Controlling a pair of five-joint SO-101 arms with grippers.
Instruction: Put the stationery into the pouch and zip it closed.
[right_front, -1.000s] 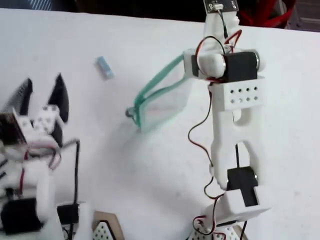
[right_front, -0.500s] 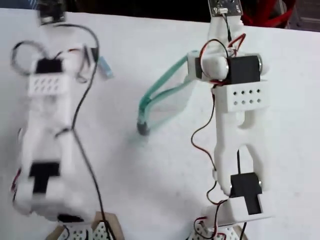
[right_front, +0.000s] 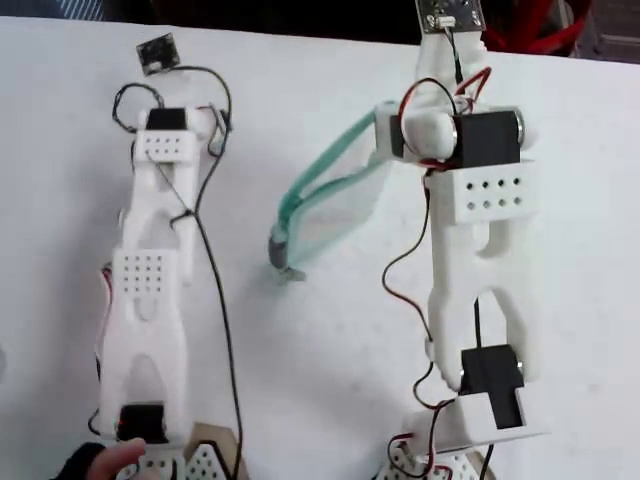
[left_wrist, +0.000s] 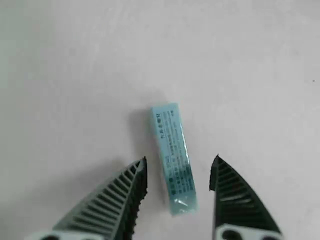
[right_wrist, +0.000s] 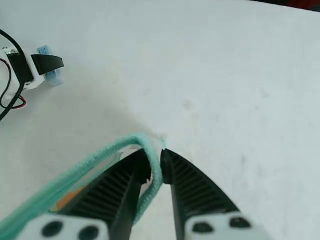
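Observation:
A small light-blue stationery piece (left_wrist: 173, 155) lies flat on the white table, its near end between the two tips of my open left gripper (left_wrist: 179, 163). In the high view the left arm (right_front: 150, 260) stretches out to the far left over that spot. A clear pouch (right_front: 330, 205) with green trim hangs tilted from my right gripper (right_wrist: 156, 159), which is shut on the green trim (right_wrist: 150, 150). The pouch's grey zipper end (right_front: 280, 250) touches the table. The right wrist view also shows the left gripper (right_wrist: 47, 62) farther off, with the blue piece (right_wrist: 54, 77) by it.
A person's hand (right_front: 100, 462) rests at the left arm's base by the near table edge. The right arm (right_front: 475, 250) stands along the table's right side. Bare white table (right_front: 320, 370) lies between the two arms. The far table edge (right_front: 300, 35) runs behind them.
The left arm swung from the near left corner out across the table to the blue piece. The pouch tilted, and its zipper end shifted slightly nearer.

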